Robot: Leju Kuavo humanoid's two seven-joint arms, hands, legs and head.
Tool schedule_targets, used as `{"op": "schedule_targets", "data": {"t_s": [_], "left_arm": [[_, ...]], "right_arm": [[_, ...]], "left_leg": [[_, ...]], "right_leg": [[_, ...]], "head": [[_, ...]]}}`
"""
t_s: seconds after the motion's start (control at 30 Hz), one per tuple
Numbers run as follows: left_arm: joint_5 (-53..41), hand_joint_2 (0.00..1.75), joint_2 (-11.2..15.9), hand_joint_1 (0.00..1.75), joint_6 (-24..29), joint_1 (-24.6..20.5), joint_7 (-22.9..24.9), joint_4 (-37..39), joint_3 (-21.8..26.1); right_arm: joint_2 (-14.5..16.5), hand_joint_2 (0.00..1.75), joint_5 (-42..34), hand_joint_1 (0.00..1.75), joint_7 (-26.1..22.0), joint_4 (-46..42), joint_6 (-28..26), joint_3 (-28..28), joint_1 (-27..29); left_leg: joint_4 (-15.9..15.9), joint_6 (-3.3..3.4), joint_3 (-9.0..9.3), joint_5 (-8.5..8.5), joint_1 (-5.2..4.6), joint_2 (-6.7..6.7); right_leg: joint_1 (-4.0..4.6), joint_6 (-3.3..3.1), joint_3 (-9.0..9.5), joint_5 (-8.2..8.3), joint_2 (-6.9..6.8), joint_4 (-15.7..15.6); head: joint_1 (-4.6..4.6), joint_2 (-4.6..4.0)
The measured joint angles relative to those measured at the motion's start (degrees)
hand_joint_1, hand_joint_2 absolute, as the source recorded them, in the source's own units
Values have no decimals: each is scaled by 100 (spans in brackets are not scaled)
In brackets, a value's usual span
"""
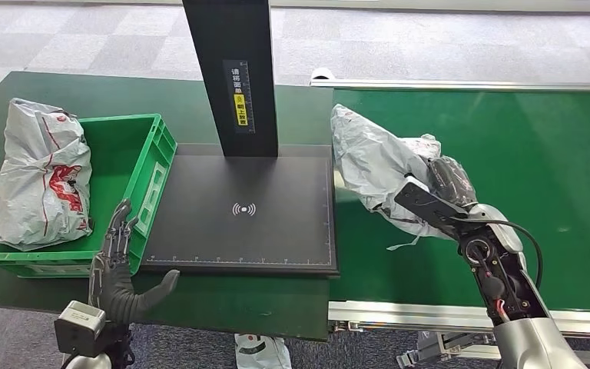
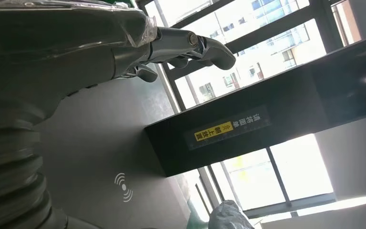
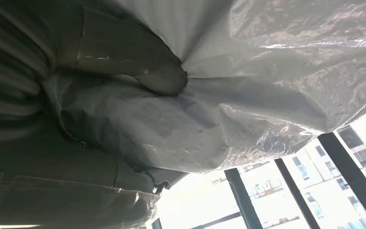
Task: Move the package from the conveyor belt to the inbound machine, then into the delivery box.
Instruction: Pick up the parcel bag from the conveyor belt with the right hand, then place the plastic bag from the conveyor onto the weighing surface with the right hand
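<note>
Right robot hand (image 1: 447,184) gripped the grey package (image 1: 372,165) at the conveyor belt's (image 1: 553,169) left edge, beside the inbound machine (image 1: 276,223); left robot hand (image 1: 119,269) hung open.

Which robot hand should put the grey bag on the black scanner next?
The right hand, probably. It already grips the grey bag at the belt's edge, right beside the scanner. The left hand is open near the green box, far from the bag.
</note>
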Motion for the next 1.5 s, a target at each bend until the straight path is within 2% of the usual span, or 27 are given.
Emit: {"op": "schedule_targets", "data": {"t_s": [0.2,0.57,0.63,0.73,0.83,0.93,1.03,1.23,1.37,1.5], "left_arm": [[-3,175,-22,0,8,65,-18,-149,21],[33,175,-32,0,57,73,-120,-200,27],[195,175,-45,0,144,59,-263,-202,26],[496,175,-58,0,318,-24,-411,-204,15],[585,175,-58,0,334,-81,-420,-203,-9],[652,175,-57,0,349,-100,-425,-202,-39],[692,175,-56,0,366,-177,-429,-189,-109],[736,175,-56,0,327,-266,-431,-116,-178],[744,175,-56,0,318,-345,-430,-62,-183],[709,175,-58,0,325,-357,-430,-51,-196]], "right_arm": [[-29,175,-4,175,7,-382,3,-81,145],[-40,175,8,175,-54,-539,-140,-157,204],[-27,175,42,175,-214,-1008,-388,-327,442],[57,175,402,175,-485,-2200,-660,-584,1001],[160,175,1017,175,-570,-2864,-811,-486,1282],[281,175,2043,175,-551,-3068,-750,-25,1253],[476,175,2578,175,-422,-2616,-655,896,866],[719,175,2151,175,-468,-1226,-597,2385,27],[929,175,2039,175,-385,-224,-396,3147,-377],[1250,175,1854,175,-107,832,-210,3724,-669]], "left_leg": [[0,-1,4,2,0,0],[0,-1,2,2,1,0],[0,-1,0,1,0,-4],[-2,-1,-2,-2,1,-5],[-4,-1,-4,-1,2,-4],[-8,-2,-4,-2,6,18],[-7,-5,11,3,8,33],[-5,-9,12,15,8,2],[-5,-10,10,14,8,3],[-4,-10,10,13,8,2]], "right_leg": [[0,0,3,1,0,0],[1,0,2,0,-1,0],[0,0,1,0,-5,0],[1,-1,-1,-1,-8,0],[2,-2,0,-2,-7,0],[3,-4,5,-1,11,2],[5,-8,5,2,27,2],[6,-9,13,3,3,3],[6,-8,12,3,4,3],[6,-8,11,3,3,2]], "head": [[-1,-1],[-1,-1],[0,-1],[-1,-1],[-1,-1],[0,-1],[-1,-1],[1,0],[1,-1],[1,-1]]}}
